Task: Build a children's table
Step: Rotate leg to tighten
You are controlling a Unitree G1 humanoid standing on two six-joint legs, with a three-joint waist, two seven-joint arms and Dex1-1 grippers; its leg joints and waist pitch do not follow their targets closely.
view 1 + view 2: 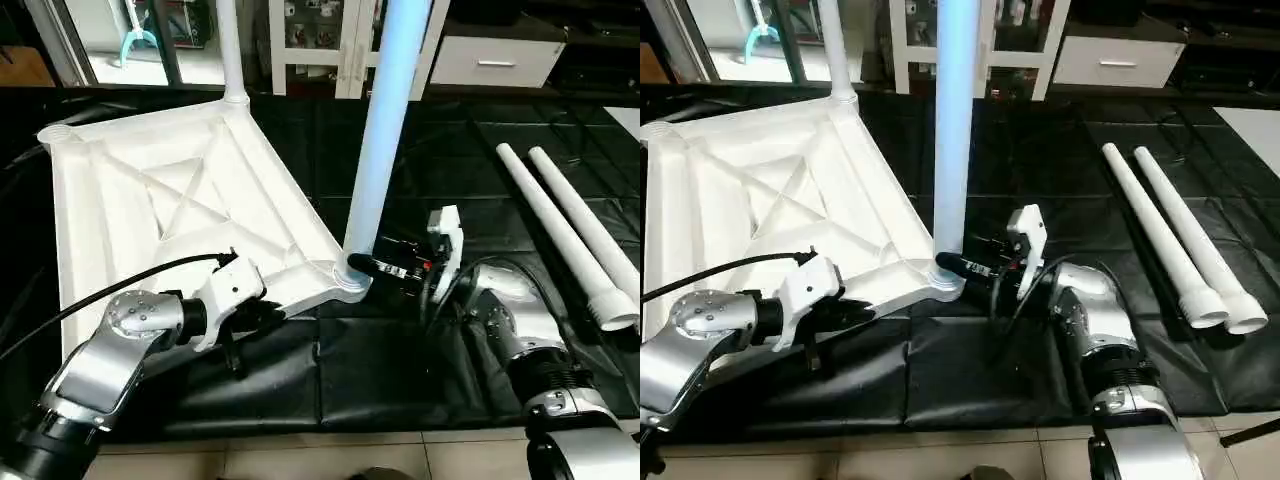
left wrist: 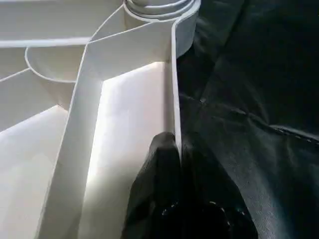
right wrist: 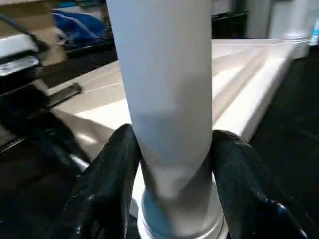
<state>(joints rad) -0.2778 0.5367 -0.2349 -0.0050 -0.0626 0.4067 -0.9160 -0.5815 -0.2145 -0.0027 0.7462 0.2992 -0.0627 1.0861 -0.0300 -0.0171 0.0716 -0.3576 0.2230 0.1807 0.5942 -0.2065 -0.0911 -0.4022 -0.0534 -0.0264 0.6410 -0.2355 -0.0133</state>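
White leg stands in your tabletop's corner socket, right gripper jaws grasping it; left gripper jaws clenched on the rim.

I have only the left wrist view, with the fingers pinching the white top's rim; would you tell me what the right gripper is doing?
Observer: The right gripper straddles the near leg, pressing on each side just above the corner socket that the leg stands in.
Operator: Thank you. Is any other leg fitted?
Observer: Yes, a far leg stands upright in the top's far corner.
Operator: And the remaining ones?
Observer: Two loose legs lie side by side on the black mat to the robot's right, one beside the other.
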